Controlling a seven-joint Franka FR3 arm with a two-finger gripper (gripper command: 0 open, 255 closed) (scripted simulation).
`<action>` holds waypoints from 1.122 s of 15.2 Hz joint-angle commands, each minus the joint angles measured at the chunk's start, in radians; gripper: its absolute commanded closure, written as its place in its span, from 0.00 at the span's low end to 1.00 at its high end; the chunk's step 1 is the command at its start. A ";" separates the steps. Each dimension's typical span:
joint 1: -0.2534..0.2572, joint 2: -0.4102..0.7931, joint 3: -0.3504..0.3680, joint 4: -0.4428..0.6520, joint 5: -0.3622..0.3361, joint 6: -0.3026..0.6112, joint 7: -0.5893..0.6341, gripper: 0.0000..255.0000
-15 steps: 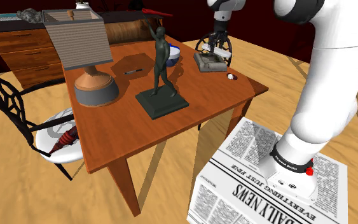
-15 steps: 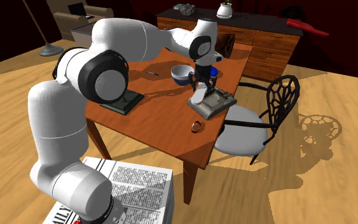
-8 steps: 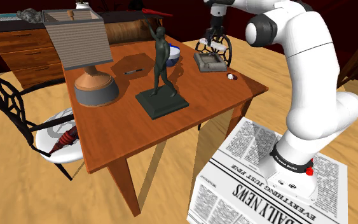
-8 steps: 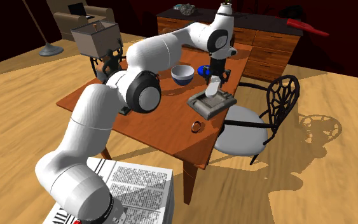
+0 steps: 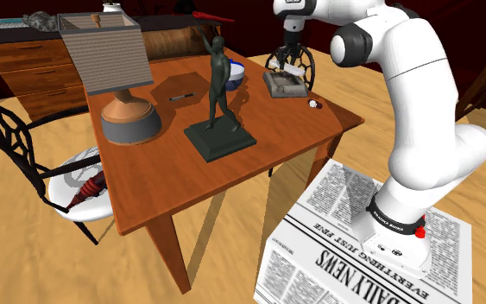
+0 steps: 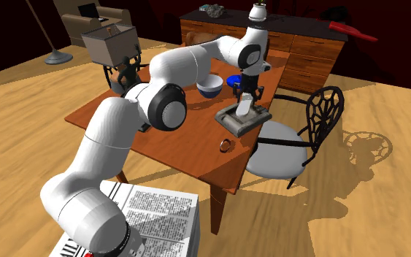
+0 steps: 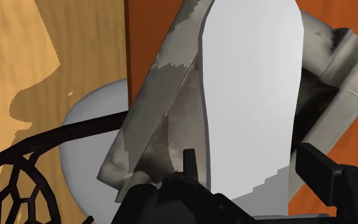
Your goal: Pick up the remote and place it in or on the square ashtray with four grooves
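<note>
The white remote (image 6: 244, 109) hangs tilted over the square grey ashtray (image 6: 234, 123) near the table edge by the black chair. Its lower end reaches down into the ashtray. My gripper (image 6: 245, 96) stands right above it and is shut on the remote's upper end. In the wrist view the remote (image 7: 250, 89) runs out from between my fingers (image 7: 320, 168), across the ashtray's grooved rim (image 7: 152, 121). In the shoulder view my gripper (image 5: 290, 57) holds the remote (image 5: 292, 68) over the ashtray (image 5: 282, 84) at the table's far corner.
A white bowl (image 6: 209, 85) and a blue bowl (image 6: 233, 80) stand just behind the ashtray, and a small ring (image 6: 226, 144) lies in front. A dark statue (image 5: 219, 95), a lamp (image 5: 116, 73) and a pen (image 5: 180, 98) share the table (image 5: 172, 181). A black chair (image 6: 298, 128) stands beside the ashtray.
The arm swung into a more stretched pose a second ago and lifted the remote. Since then the gripper has come down a little with it toward the ashtray.
</note>
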 commanded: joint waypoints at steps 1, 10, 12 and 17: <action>0.004 -0.002 0.000 -0.032 0.001 0.030 -0.003 1.00; 0.015 -0.002 0.001 -0.113 0.003 0.109 -0.009 1.00; 0.015 -0.002 0.001 -0.113 0.003 0.109 -0.009 1.00; 0.015 -0.002 0.001 -0.112 0.003 0.109 -0.009 0.00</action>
